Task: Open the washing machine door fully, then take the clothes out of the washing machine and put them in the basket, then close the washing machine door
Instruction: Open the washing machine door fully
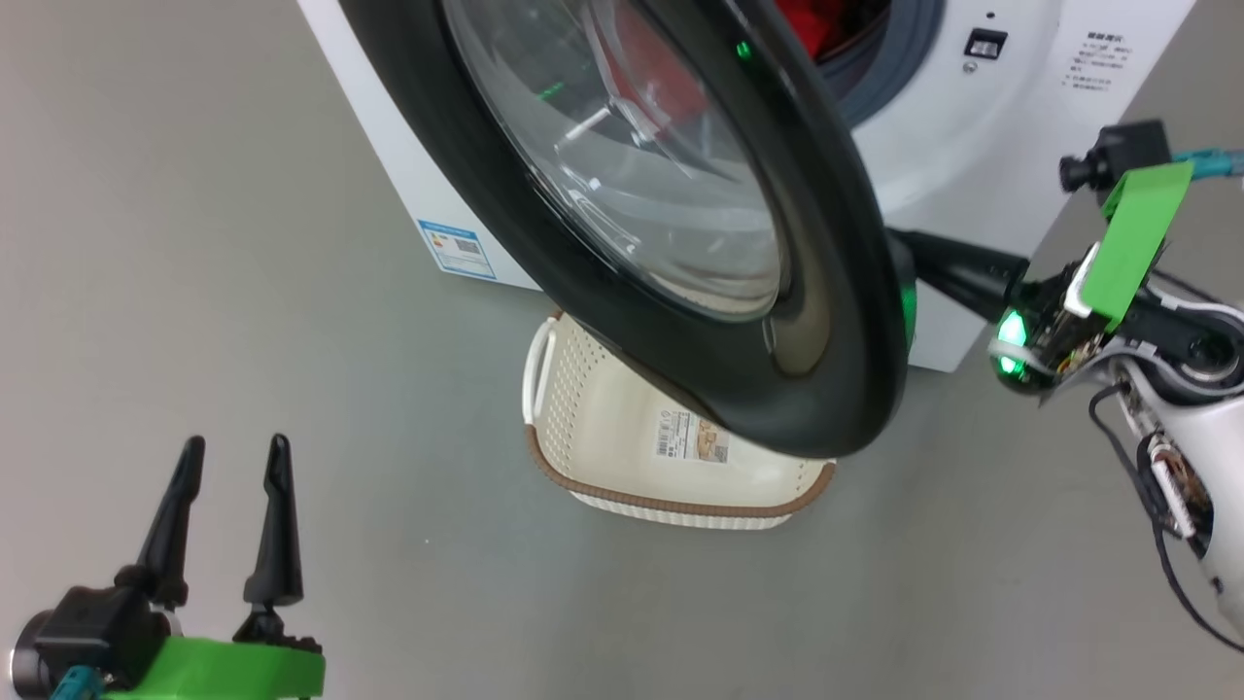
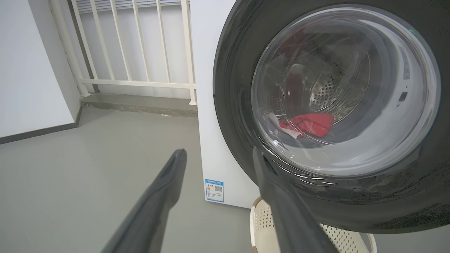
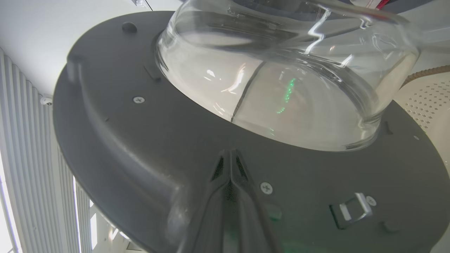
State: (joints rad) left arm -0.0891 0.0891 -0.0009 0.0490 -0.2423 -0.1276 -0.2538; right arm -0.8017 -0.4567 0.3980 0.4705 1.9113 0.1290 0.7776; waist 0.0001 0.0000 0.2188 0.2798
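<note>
The 1st step is in hand: the washing machine door (image 1: 641, 194) stands partly swung out from the washing machine (image 1: 972, 126), not yet fully open. The right pincer (image 3: 230, 154) is pressed together, its tips against the door's grey inner face just below the glass bowl. The left pincer (image 1: 237, 442) is spread, holding nothing, well apart from the door. The clothes (image 2: 309, 124) lie in the drum; the basket (image 1: 680, 506) sits on the floor under the door. Next, the right arm likely must push the door wider along its hinge arc without slipping.
</note>
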